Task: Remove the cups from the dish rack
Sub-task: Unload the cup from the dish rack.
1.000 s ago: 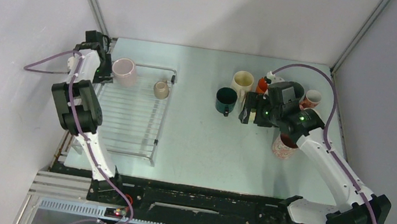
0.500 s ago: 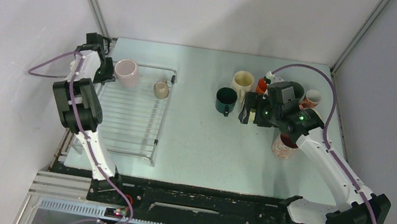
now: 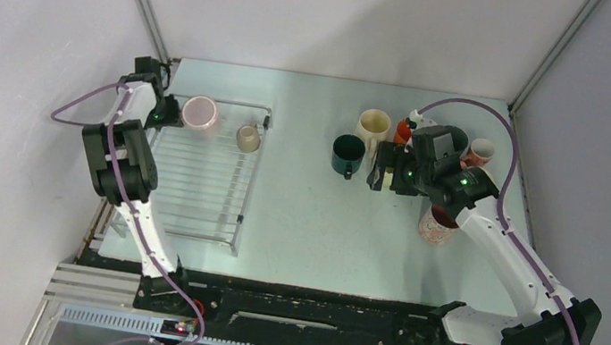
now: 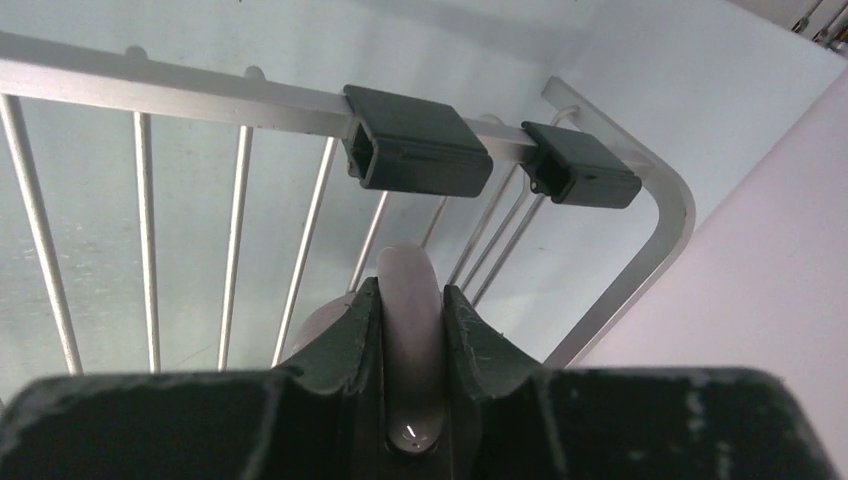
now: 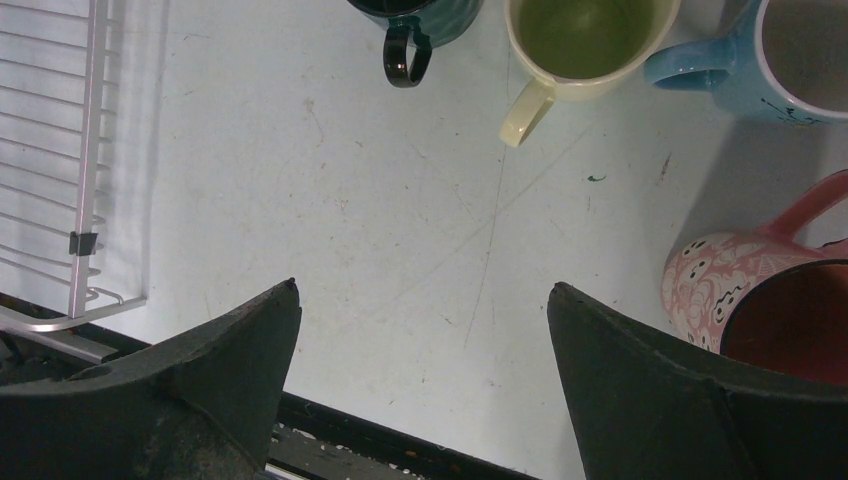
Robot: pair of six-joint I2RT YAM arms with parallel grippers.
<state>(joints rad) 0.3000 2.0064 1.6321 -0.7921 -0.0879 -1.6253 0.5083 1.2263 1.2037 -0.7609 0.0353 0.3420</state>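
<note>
The dish rack (image 3: 201, 185) lies on the table's left side. At its far left corner a pink cup (image 3: 202, 113) lies tilted, and my left gripper (image 3: 173, 112) is at its left side. In the left wrist view my left gripper (image 4: 410, 288) is shut on the pink cup's handle (image 4: 408, 345), above the rack bars (image 4: 235, 200). A small beige cup (image 3: 246, 137) stands in the rack's far right corner. My right gripper (image 3: 382, 169) hangs open over the table with nothing between its fingers, as the right wrist view (image 5: 422, 290) also shows.
On the table right of the rack stand a dark green cup (image 3: 347, 154), a cream cup (image 3: 373, 126), an orange cup (image 3: 402, 130), a white-pink cup (image 3: 481, 150) and a speckled pink cup (image 3: 437, 227). A blue cup (image 5: 790, 60) shows in the right wrist view.
My left gripper has closed on the pink cup's handle, and the cup has shifted a little to the right. The right arm has not moved.
</note>
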